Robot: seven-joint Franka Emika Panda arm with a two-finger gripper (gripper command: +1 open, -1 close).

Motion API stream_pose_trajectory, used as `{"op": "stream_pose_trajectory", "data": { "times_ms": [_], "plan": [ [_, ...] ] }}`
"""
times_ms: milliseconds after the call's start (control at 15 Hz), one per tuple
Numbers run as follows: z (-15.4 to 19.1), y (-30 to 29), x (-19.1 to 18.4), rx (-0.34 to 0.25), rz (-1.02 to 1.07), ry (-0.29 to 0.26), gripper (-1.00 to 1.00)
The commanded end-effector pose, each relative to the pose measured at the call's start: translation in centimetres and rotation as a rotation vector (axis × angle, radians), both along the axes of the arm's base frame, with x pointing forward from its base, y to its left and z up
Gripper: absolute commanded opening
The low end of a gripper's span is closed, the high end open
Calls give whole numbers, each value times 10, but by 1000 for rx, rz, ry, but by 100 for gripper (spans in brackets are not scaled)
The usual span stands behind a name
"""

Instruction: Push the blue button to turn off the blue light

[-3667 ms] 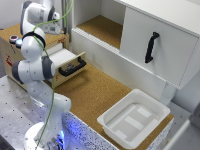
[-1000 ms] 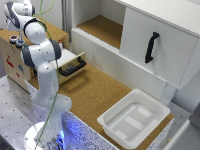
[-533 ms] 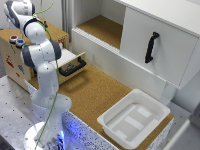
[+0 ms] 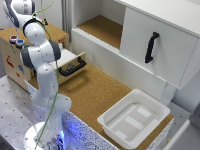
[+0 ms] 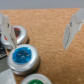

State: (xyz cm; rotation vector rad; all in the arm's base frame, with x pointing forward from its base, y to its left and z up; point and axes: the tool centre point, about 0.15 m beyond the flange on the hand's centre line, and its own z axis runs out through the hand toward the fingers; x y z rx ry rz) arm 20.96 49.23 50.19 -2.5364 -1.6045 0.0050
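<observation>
blue button (image 4: 20,43) sits on the wooden box (image 4: 12,60) at the exterior view's left, beside the arm (image 4: 40,55); the gripper is out of sight there. wrist view, blurred: blue button (image 5: 23,56) lies between spread fingers (image 5: 72,27), gripper (image 5: 39,28) open, neighbouring buttons cut off.

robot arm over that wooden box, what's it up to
The robot arm is reaching over the wooden box at the exterior view's left, where a few round buttons sit on top. In the wrist view the gripper hangs open above them, with the blue button just below and already pressed. A red-ringed button and a green one sit beside it. The white tray and the drawer are left alone.
</observation>
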Motion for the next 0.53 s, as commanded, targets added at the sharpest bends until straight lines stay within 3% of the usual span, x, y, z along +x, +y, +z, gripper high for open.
{"op": "stream_pose_trajectory", "data": {
  "times_ms": [0,400,467],
  "plan": [
    [16,-113,36,160,-165,-31,100],
    [14,-244,70,217,-439,-32,100],
    [12,-260,73,204,-472,-41,100]
  ]
}}
